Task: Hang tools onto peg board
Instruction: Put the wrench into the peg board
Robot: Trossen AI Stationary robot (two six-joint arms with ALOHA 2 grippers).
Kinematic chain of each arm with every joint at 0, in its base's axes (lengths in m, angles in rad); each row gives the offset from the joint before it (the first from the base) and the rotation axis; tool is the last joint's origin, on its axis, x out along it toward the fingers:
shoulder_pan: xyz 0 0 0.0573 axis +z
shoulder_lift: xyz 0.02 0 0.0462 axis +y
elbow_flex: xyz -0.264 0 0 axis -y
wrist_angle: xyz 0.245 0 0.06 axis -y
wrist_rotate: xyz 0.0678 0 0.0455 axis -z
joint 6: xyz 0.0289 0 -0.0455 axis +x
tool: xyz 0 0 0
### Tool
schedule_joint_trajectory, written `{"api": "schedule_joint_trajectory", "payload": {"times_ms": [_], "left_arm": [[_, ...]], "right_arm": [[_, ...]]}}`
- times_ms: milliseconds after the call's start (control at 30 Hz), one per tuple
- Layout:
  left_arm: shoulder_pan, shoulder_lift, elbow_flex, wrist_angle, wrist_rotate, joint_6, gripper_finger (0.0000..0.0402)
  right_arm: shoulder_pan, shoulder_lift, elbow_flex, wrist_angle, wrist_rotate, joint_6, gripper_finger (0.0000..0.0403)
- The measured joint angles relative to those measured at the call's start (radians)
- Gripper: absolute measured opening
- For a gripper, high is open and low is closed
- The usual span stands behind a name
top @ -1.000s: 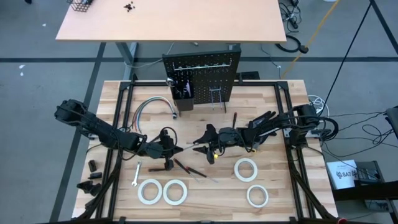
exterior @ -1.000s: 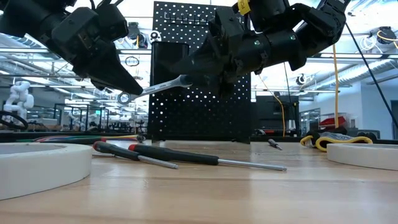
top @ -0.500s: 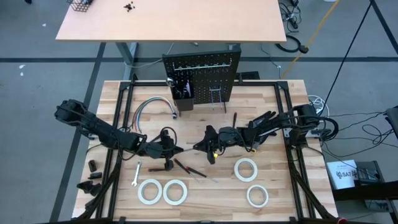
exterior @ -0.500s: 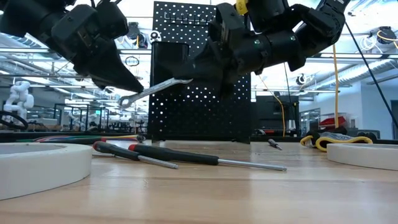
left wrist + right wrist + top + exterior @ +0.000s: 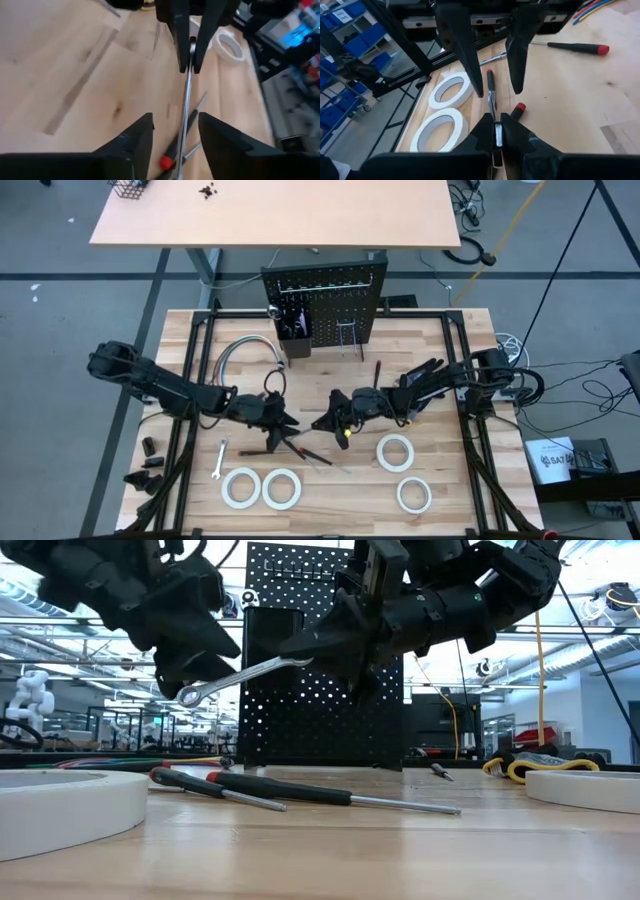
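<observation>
handover is the step in hand: a silver wrench (image 5: 240, 677) hangs in the air above the table (image 5: 440, 380), between the two arms. the right gripper (image 5: 496, 131) is clamped on one end of it, fingers pressed together on the shaft. the left gripper (image 5: 175, 135) has its fingers apart on either side of the other end, the ring end, with gaps showing both sides in the left wrist view, so it bears no load.

to do this well, the left arm should draw straight back along the wrench's line so a finger does not knock the ring end and twist the tool in the right grip. the right grip sits at the far tip, so the long free end can swing; slow moves will help.

the peg board (image 5: 325, 305) stands upright at the table's far edge, well apart from the wrench, with wire hooks (image 5: 347, 332) on its face. the ring end looks the natural part to slip over a hook.
</observation>
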Motion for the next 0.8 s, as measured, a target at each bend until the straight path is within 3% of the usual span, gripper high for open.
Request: {"api": "schedule_joint_trajectory", "payload": {"times_ms": [133,400,800], "left_arm": [[0.033,0.0,0.0,0.051,0.082,-0.015,0.0178],[0.057,0.01,0.0,0.104,0.087,0.012,0.018],[0.057,0.155,0.0,0.329,0.151,0.011,0.0178]], "right_arm": [[0.0,0.0,0.0,0.001,0.0,0.002,0.0009],[0.0,0.0,0.0,0.015,0.001,0.019,0.0009],[-0.002,0.0,0.064,-0.036,0.005,-0.027,0.0009]]}}
